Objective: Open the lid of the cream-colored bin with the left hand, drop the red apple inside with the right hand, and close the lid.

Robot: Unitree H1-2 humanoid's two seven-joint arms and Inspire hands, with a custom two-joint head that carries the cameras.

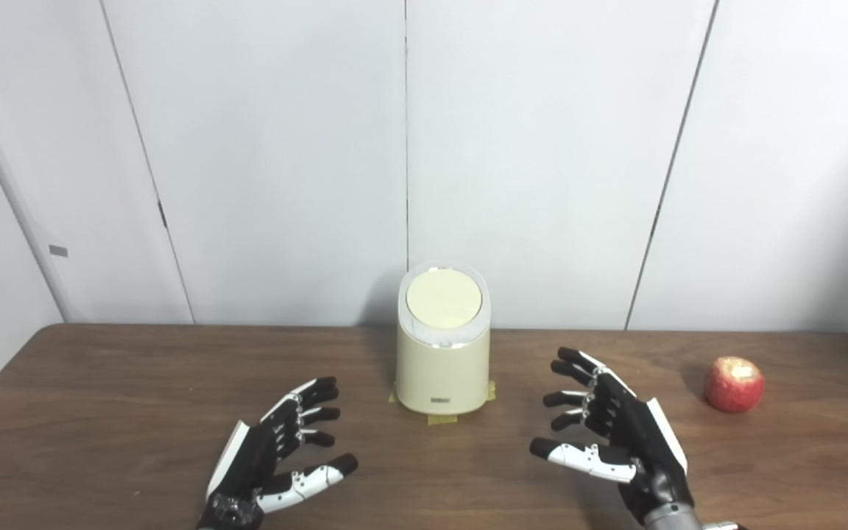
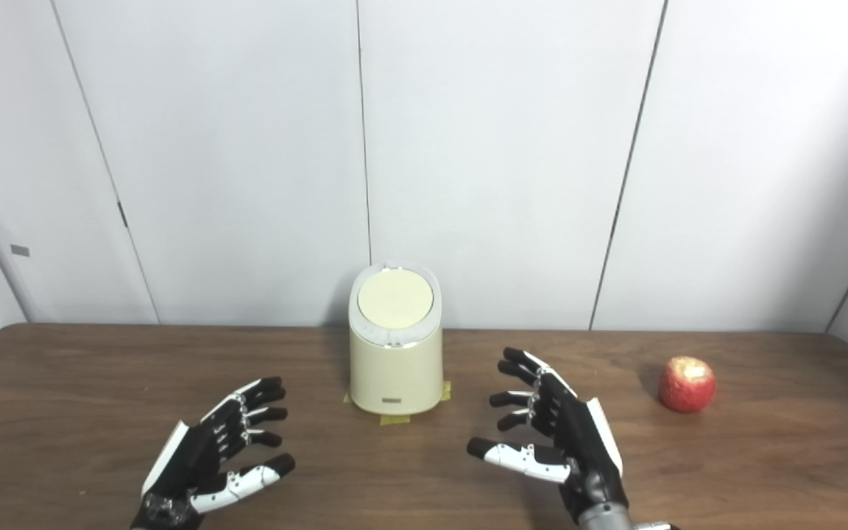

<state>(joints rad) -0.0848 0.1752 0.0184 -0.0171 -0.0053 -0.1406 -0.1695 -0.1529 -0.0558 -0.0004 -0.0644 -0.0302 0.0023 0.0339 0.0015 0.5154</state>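
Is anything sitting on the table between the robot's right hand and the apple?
Nothing: only bare table lies between the right hand and apple, in both views.

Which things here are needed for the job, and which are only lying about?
Needed:
- bin, its lid shut
- apple, on the table right of the bin
- left hand, open
- right hand, open

Only there:
- table
- tape under the bin
- wall panels
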